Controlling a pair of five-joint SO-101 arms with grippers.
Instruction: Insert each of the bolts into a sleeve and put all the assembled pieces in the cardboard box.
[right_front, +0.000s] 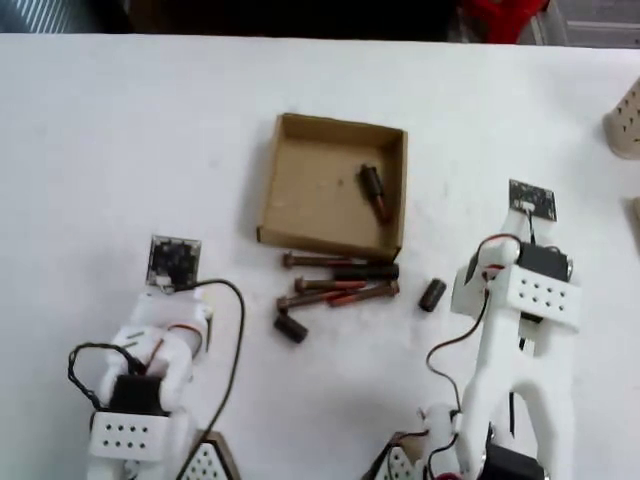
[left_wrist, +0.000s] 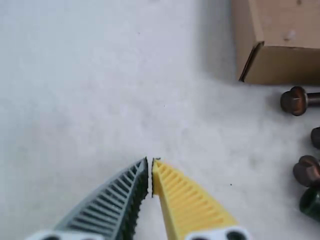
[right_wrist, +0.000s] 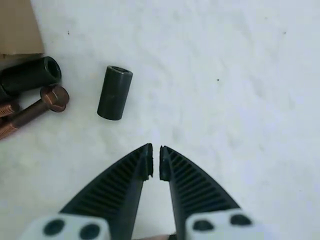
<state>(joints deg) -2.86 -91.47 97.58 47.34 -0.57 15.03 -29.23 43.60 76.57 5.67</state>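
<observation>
- Left end effector (left_wrist: 151, 171): sits closed, grey and yellow fingers meeting at the tips, with nothing gripped; hovers over bare counter (right_front: 120, 150), apart from the near corner of the cardboard box (right_front: 268, 190).
- Right end effector (right_wrist: 155, 161): stands almost closed, with only a thin slit between the two black fingers, and grips nothing; points toward a loose sleeve (right_wrist: 114, 93) but stays apart from it.
- Cardboard box: rests open in the middle of the counter, between the two arms and farther away than both.
- Assembled piece (right_front: 373, 190): lies inside the box, near its right wall, a bolt pushed into a dark sleeve.
- Bolts (right_front: 330, 292): lie in a small heap on the counter, just in front of the box, heads mostly to the left.
- Third sleeve (right_front: 368, 271): lies among the bolts close to the box wall; cannot tell if a bolt sits inside.
- Loose sleeve: lies alone to the right of the heap.
- Second loose sleeve (right_front: 290, 328): lies at the left end of the heap, a little nearer to the arms.
</observation>
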